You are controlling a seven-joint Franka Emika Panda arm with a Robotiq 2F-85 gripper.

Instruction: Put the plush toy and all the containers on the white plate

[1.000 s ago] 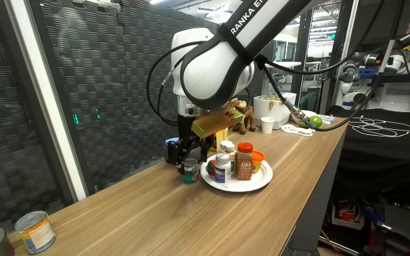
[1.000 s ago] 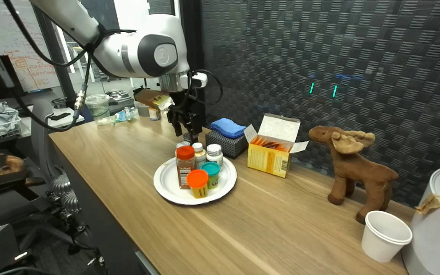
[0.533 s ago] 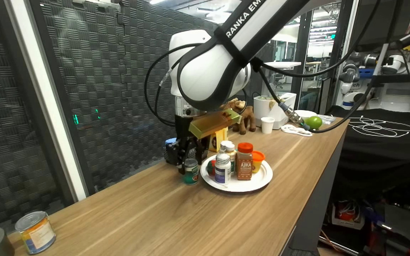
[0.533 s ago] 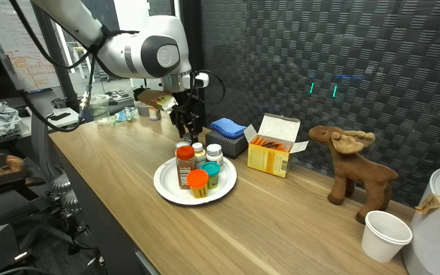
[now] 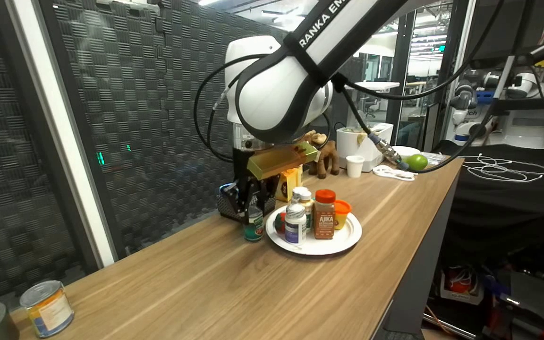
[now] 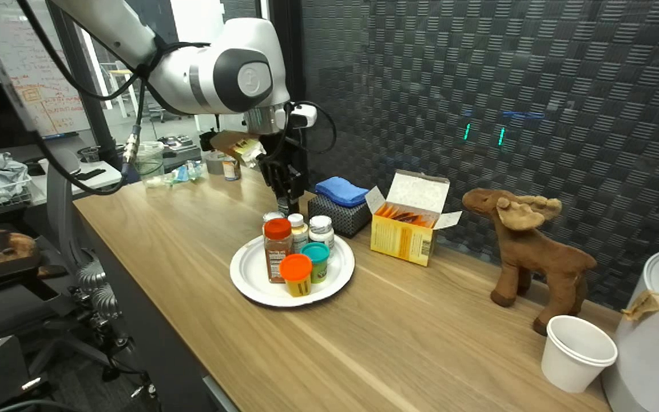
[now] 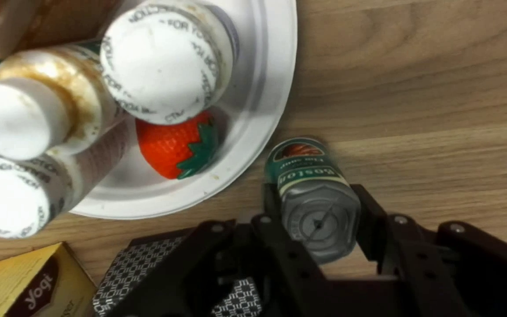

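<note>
At a wood-grained table (image 5: 182, 283) beside dark panelling (image 5: 158, 118), the gripper (image 7: 317, 211) clamps a grey-capped bottle (image 7: 313, 198).

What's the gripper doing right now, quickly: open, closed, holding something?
Gripper: closed, holding the green jar with the gray cap.
</note>
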